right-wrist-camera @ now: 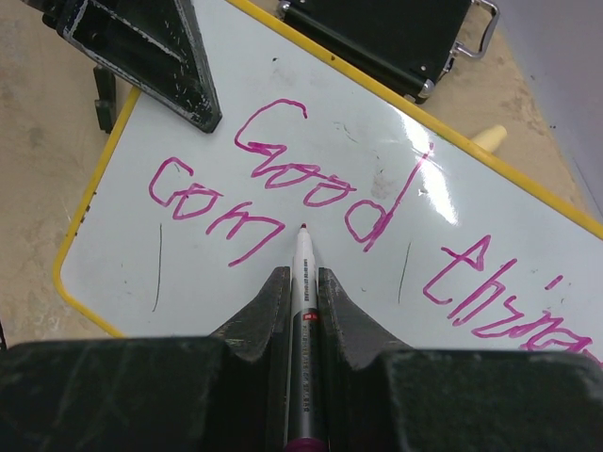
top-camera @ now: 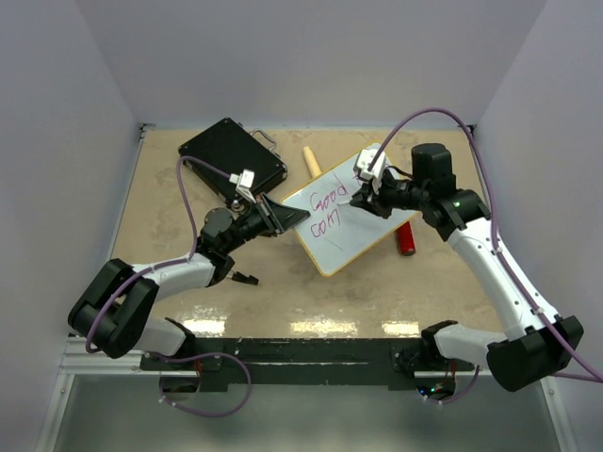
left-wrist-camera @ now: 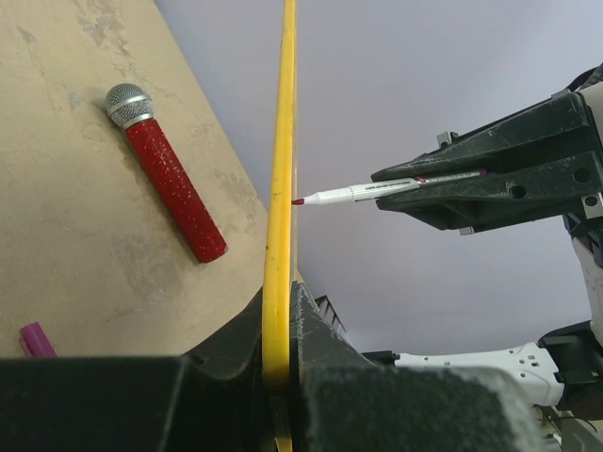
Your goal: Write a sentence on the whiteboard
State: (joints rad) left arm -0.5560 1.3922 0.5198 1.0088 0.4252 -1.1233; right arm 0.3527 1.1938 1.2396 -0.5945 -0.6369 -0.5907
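White right arm [top-camera: 499, 264] outstretched, marker [right-wrist-camera: 303, 273] at whiteboard [right-wrist-camera: 377, 141]

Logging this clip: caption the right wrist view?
Right tool grips a marker at the whiteboard, magenta sentence reaching "com".

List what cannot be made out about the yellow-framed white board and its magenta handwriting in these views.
Right wrist: the magenta handwritten sentence runs off the right edge midway through its second word.
Left wrist: the yellow-framed whiteboard is edge-on, so its written face is hidden.
Top external: the writing is too small to read fully.
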